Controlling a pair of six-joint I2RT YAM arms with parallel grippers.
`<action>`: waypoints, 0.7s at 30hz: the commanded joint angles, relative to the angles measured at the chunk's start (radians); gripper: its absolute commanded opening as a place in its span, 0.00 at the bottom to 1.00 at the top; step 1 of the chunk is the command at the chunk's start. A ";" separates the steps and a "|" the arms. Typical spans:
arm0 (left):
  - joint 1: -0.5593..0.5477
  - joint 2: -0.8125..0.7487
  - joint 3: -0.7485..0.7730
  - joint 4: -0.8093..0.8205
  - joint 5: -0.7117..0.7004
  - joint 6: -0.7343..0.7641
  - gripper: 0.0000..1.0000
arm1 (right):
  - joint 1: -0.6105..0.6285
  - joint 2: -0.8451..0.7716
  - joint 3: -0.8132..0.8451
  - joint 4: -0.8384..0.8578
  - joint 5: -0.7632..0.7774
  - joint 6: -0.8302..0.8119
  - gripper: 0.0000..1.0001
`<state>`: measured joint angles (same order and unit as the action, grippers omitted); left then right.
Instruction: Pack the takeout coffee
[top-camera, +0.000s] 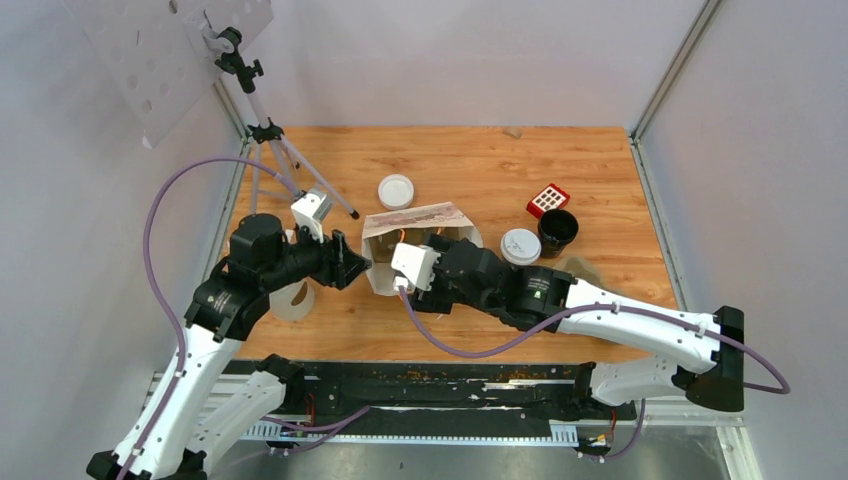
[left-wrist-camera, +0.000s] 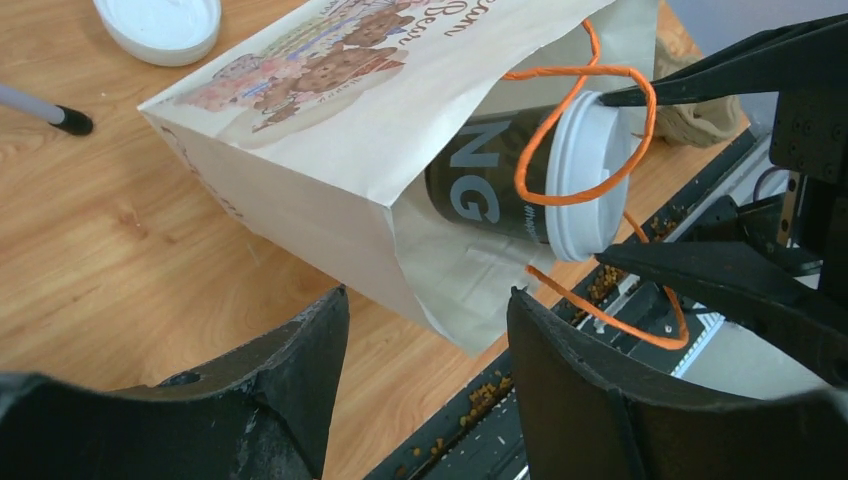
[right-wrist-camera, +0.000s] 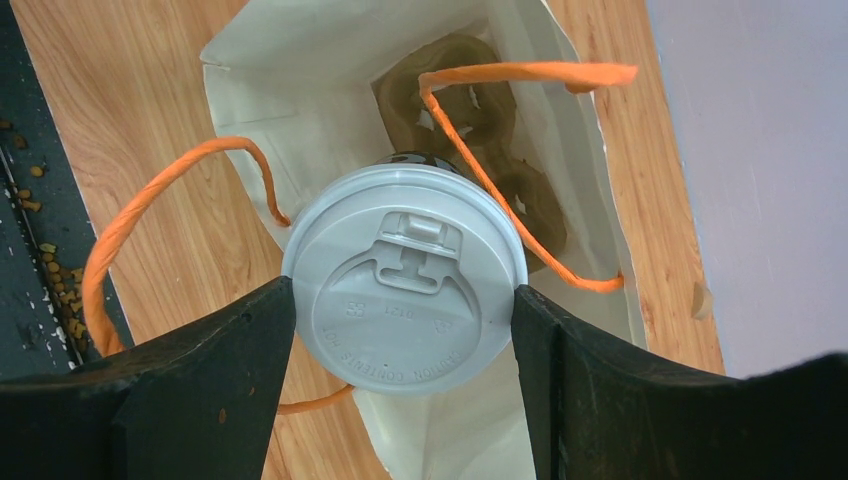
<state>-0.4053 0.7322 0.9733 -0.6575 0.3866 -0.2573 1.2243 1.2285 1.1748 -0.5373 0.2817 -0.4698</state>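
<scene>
A printed paper bag (top-camera: 415, 218) with orange string handles (left-wrist-camera: 560, 130) lies on its side on the wood table. One takeout coffee cup (left-wrist-camera: 490, 175), dark brown with a white sip lid (right-wrist-camera: 405, 278), sits part-way inside the bag's mouth. My right gripper (right-wrist-camera: 405, 300) is shut on it, a finger pressed to each side of the lid. A brown cup carrier (right-wrist-camera: 470, 110) lies deep in the bag. My left gripper (left-wrist-camera: 428, 300) stands open just off the bag's corner, holding nothing. A second white-lidded cup (top-camera: 520, 245) stands to the right of the bag.
A loose white lid (top-camera: 396, 190) lies beyond the bag. A black lidless cup (top-camera: 558, 230) and a red box (top-camera: 548, 200) stand at the right. A tripod leg (top-camera: 300, 170) reaches onto the table at the left. A crumb-strewn black rail (left-wrist-camera: 520, 400) runs along the near edge.
</scene>
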 joint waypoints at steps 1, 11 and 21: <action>-0.001 -0.034 -0.010 -0.047 0.016 -0.061 0.68 | 0.020 0.027 -0.006 0.094 0.001 -0.009 0.68; -0.001 -0.010 -0.067 -0.022 -0.014 -0.078 0.68 | 0.044 0.016 -0.023 0.157 0.057 -0.042 0.68; -0.001 -0.003 -0.076 -0.029 -0.080 -0.058 0.65 | 0.045 0.005 -0.059 0.173 0.058 -0.061 0.68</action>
<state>-0.4053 0.7341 0.8921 -0.6933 0.3355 -0.3271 1.2629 1.2568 1.1164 -0.4225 0.3252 -0.5129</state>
